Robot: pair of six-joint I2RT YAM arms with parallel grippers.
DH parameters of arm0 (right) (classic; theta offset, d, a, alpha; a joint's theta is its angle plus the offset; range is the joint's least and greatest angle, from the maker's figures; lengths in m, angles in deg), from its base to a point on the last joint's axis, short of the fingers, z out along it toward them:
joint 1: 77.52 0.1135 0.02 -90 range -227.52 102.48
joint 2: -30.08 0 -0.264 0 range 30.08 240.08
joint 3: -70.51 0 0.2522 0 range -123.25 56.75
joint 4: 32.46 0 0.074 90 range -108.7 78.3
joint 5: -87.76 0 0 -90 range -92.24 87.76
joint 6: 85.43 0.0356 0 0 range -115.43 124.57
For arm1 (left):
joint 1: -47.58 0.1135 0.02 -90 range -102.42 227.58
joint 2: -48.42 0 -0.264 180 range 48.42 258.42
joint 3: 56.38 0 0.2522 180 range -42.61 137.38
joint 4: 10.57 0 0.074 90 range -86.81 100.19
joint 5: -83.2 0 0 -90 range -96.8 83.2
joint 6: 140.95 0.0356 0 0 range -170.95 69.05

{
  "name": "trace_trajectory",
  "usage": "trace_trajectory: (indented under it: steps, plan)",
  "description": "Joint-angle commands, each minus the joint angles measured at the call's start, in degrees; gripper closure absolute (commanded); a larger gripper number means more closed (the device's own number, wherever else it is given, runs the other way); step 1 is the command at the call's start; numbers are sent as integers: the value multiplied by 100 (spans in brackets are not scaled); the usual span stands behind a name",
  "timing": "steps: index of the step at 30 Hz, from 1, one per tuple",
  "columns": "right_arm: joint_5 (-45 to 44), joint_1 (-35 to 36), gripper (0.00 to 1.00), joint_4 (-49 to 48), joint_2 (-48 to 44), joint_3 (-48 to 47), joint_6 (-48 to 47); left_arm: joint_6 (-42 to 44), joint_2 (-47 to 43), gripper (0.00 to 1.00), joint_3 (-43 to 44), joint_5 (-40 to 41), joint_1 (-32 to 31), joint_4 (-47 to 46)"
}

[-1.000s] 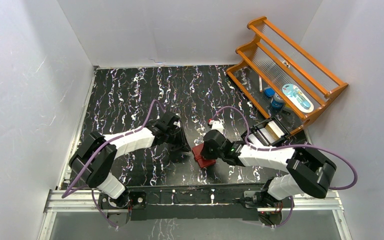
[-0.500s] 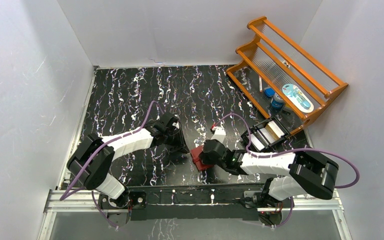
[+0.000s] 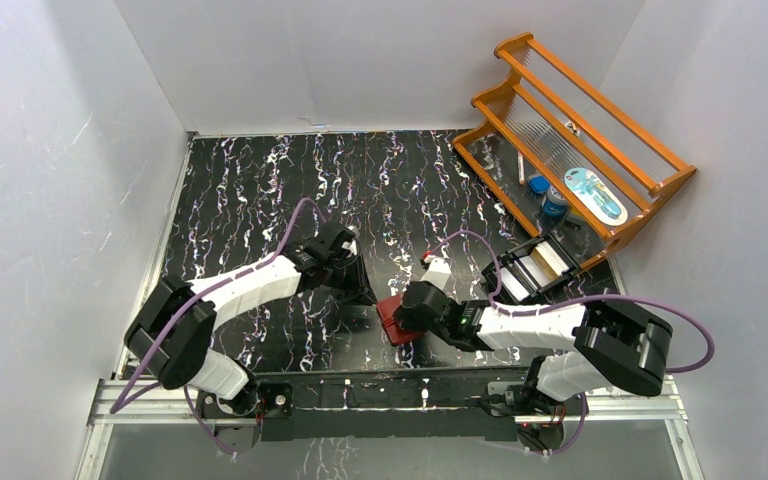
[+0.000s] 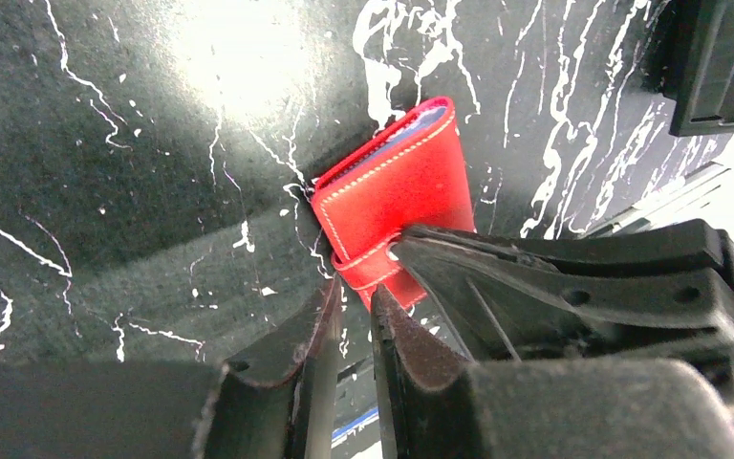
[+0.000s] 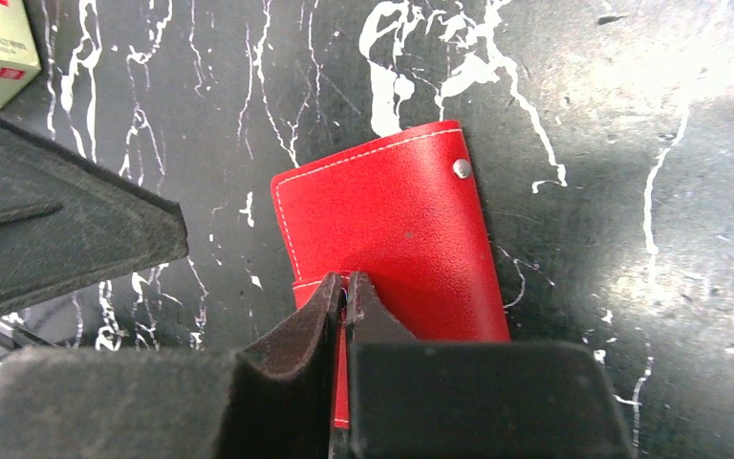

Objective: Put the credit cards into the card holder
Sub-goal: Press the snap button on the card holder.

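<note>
a: what does the card holder (image 5: 392, 239) look like it's made of?
b: red leather-like material, finely grained, with a soft sheen. pale thread stitching along the edges, and a small shiny metal stud (image 5: 460, 168).
a: and the desk (image 4: 105, 143)?
b: smooth and black with white marble-like veins, glossy enough to catch glare.
a: the hands?
b: the left hand (image 4: 356, 296) and right hand (image 5: 346, 287) are matt black, slightly rough, plastic-looking.
a: anything else?
b: a rack (image 3: 610, 108) of smooth, varnished orange-brown wood, a dull silver metal rail (image 3: 140, 405), and matt white walls (image 3: 40, 150).
</note>
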Motion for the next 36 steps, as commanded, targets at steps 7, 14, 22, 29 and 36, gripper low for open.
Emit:
trace_trajectory:
  steps: [7, 14, 22, 29, 36]
  plan:
    - [1050, 297, 92, 329, 979, 833, 733, -183, -829, 82, 41, 36, 14, 504]
    - [713, 652, 93, 884, 327, 1363, 1343, -565, -1162, 82, -253, 307, -9, 468]
    - [468, 662, 88, 2138, -473, 982, 770, -785, -1279, 80, -439, 427, -92, 121]
    - [-285, 662, 89, 2115, -979, 810, 591, -421, -674, 77, 388, 649, -248, 450]
    - [-126, 658, 88, 1438, -576, 1242, 653, -537, -540, 77, -20, 788, -645, 195]
